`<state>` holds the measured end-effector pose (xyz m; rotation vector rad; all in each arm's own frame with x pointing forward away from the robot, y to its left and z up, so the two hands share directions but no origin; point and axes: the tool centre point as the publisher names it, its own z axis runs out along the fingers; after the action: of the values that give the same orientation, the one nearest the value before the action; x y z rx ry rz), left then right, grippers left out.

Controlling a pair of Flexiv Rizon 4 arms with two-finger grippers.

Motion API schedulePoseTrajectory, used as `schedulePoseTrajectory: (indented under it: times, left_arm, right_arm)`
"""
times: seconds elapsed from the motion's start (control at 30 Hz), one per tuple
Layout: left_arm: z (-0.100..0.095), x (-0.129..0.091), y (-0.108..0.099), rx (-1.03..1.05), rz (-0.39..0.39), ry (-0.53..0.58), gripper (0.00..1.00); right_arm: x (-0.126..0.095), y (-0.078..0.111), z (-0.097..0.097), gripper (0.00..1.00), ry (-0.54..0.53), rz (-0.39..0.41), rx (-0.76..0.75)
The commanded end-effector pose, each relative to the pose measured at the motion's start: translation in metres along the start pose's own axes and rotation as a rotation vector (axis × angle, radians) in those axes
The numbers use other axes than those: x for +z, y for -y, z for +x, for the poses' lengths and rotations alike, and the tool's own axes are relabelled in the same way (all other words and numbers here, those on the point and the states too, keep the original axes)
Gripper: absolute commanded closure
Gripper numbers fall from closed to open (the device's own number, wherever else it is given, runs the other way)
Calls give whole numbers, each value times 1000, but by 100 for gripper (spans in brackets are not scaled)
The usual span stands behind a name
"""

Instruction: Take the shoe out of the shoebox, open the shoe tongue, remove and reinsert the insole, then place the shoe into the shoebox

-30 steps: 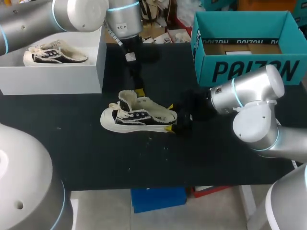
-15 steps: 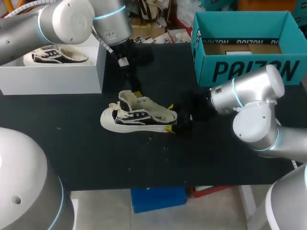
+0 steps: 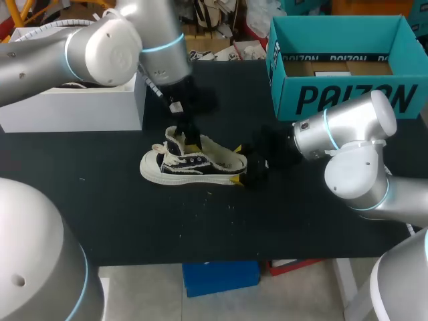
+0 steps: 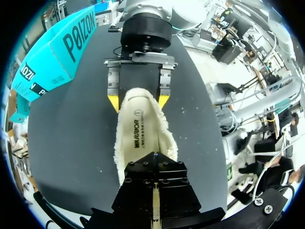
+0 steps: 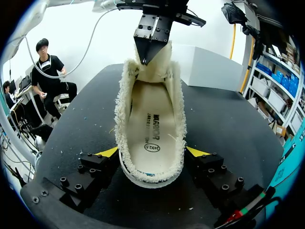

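Note:
A black low shoe (image 3: 175,168) with a white sole and fleecy cream lining lies on its sole on the black table (image 3: 134,221), toe to the left. My right gripper (image 3: 237,164) is shut on its heel, one yellow tip on each side, as the right wrist view (image 5: 151,152) shows. The cream insole (image 5: 152,114) lies flat inside. My left gripper (image 3: 190,139) is shut and points down at the raised tongue (image 5: 159,67); I cannot tell whether it pinches it. In the left wrist view the shoe (image 4: 143,129) sits below the left gripper (image 4: 155,164).
A white shoebox (image 3: 73,107) stands at the back left, largely behind my left arm. An open teal box (image 3: 341,93) stands at the back right. The near half of the table is bare black cloth.
My left arm has swung forward and down, bringing its gripper from behind the shoe onto the tongue. It now hides the shoe in the white box. The right gripper and the shoe stayed still.

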<state>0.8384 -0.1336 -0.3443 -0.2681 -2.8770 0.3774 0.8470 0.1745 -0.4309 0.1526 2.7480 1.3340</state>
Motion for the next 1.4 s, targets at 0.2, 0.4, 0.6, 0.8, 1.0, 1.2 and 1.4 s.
schedulePoseTrajectory:
  times: [0.2, 0.4, 0.6, 0.8, 1.0, 1.2, 1.4]
  left_arm:
    - [-11, 16, 7, -7, -41, -34, 100]
    - [-14, 27, 0, -32, -41, -58, 100]
    - [-16, 37, -2, -45, -49, -84, 100]
    - [-14, 41, 0, -46, -46, -93, 100]
    - [-15, 56, -6, -70, -40, -124, 100]
    - [-14, 62, -6, -80, -36, -140, 100]
    - [-7, 64, -3, -83, -21, -146, 100]
  right_arm:
    - [0, 0, 0, 100, 0, 0, 1]
    - [0, 0, 0, 100, 0, 0, 1]
    - [0, 0, 0, 100, 0, 0, 1]
    - [0, 0, 0, 100, 0, 0, 1]
    - [0, 0, 0, 100, 0, 0, 1]
    - [0, 0, 0, 100, 0, 0, 1]
    - [0, 0, 0, 100, 0, 0, 1]
